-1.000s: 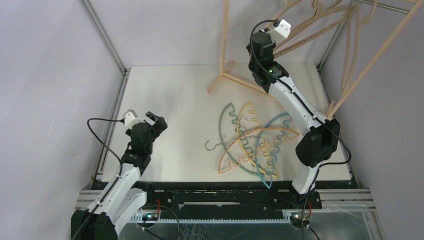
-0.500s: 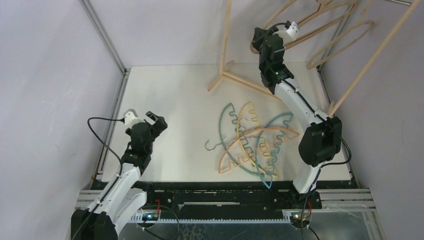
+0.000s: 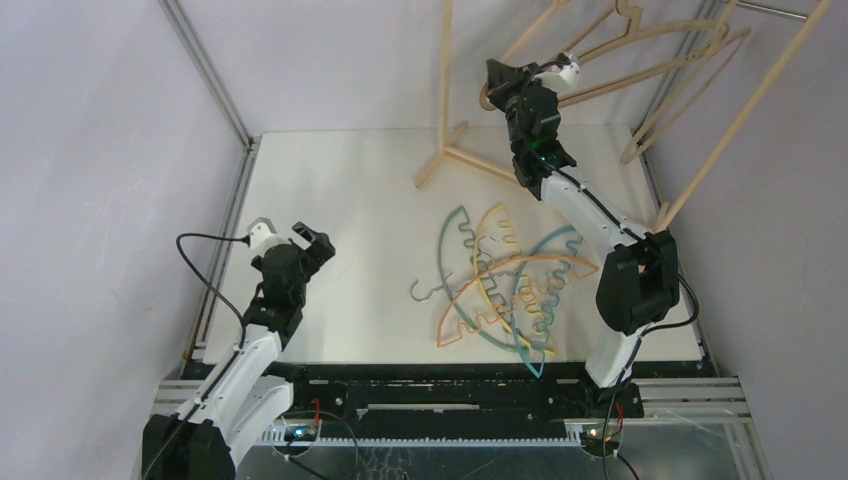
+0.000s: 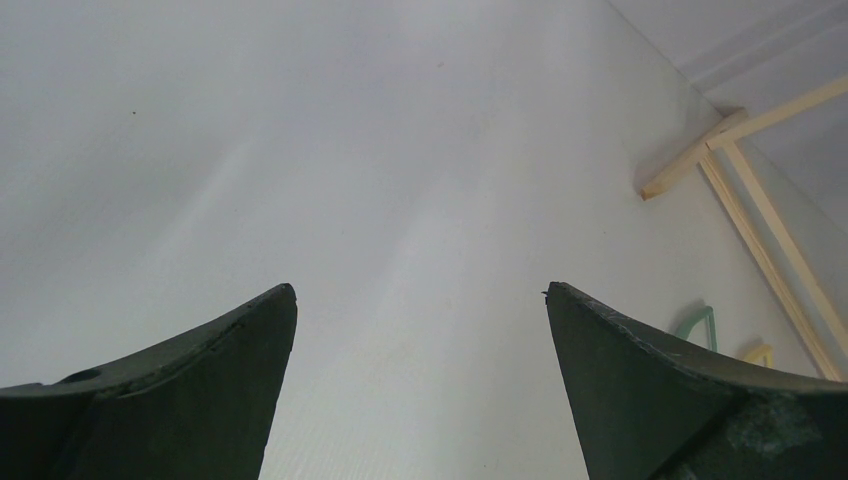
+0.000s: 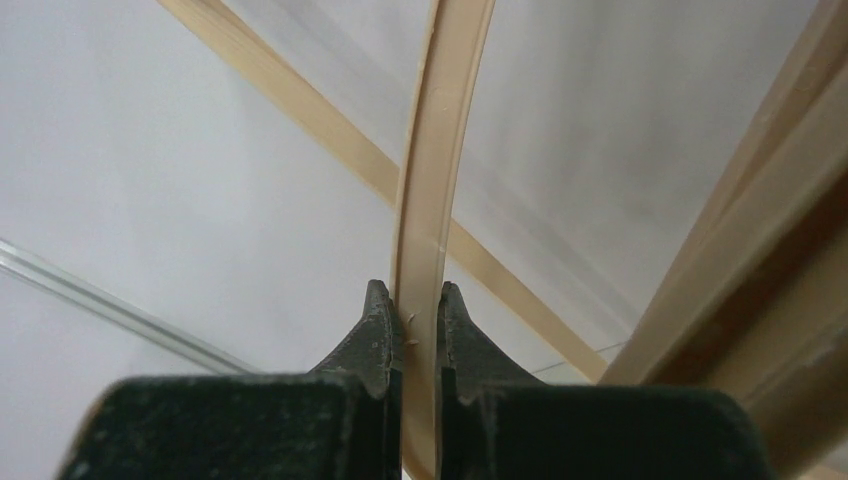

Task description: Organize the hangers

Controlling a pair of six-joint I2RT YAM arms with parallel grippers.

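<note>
Fingers of the right end effector [image 5: 413,300] were clamped on a narrow strip of a beige wooden hanger [image 5: 440,150], one finger pressed to each side. From above, that end effector [image 3: 497,88] was raised high at the far side of the table [image 3: 340,190], close to the upright of the wooden rack [image 3: 446,70], with the hanger stretching away up and to the right. The left end effector [image 4: 420,295] held nothing, its fingers spread wide apart above bare table near the left edge [image 3: 283,232]. Between the two arms, the thin wavy hangers lay flat on the table in an overlapping heap: teal hanger [image 3: 446,240], yellow hanger [image 3: 497,215], blue hanger [image 3: 560,236] and orange hanger [image 3: 540,261].
</note>
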